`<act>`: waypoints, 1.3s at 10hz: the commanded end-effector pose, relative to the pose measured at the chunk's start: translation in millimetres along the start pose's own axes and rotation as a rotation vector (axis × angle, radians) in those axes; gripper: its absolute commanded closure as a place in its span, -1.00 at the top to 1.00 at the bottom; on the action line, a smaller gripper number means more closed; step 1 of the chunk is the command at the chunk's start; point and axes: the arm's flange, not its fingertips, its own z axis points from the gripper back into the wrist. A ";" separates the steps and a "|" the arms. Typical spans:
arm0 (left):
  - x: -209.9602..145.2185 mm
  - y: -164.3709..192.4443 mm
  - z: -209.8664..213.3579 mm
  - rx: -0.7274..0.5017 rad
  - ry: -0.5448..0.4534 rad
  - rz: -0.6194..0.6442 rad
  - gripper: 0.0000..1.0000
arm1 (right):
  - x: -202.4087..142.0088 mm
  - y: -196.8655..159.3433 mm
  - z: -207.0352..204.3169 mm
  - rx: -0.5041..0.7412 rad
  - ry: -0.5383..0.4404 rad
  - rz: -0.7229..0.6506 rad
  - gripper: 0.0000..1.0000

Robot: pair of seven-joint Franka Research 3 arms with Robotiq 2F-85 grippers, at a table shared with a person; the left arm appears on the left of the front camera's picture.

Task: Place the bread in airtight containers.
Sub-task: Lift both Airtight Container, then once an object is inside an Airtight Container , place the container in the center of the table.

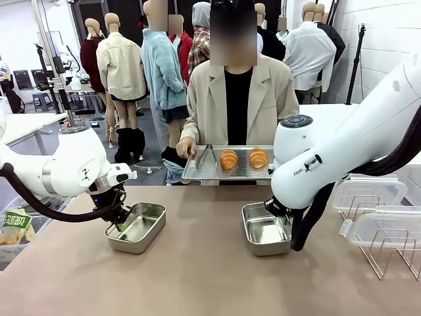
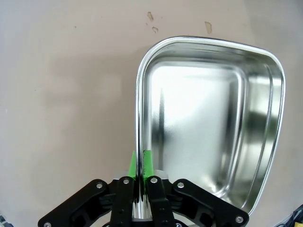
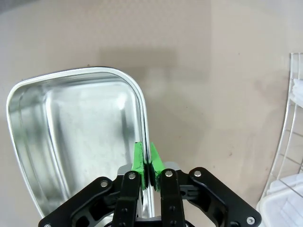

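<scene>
Now both arms reach low over desk (image 1: pixel 197 283), wrists tipped down. Left tool (image 2: pixel 140 158) clamped on left box (image 1: pixel 136 247) at its left rim. Right tool (image 3: pixel 147 160) clamped on right box (image 1: pixel 266 249) at its right rim. Boxes sit open side up on desk, long axes approx near-to-far, left one skewed twd far right. Two croissants (image 1: pixel 229 158) lie side by side on tray (image 1: pixel 197 173), which person holds at far edge.

Reaching in from 9 o'clock with left arm (image 1: pixel 72 168), left gripper (image 2: pixel 141 158) pinched tight on left box (image 2: pixel 213 118) rim, and from 3 o'clock with right arm (image 1: pixel 355 138), right gripper (image 3: pixel 147 158) pinched on right box (image 3: pixel 71 142) rim.
</scene>
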 end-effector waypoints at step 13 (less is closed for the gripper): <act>23.9 -94.1 140.9 0.135 -0.034 0.070 -1.00 | 12.0 -11.7 92.6 0.032 -0.065 -0.035 -1.00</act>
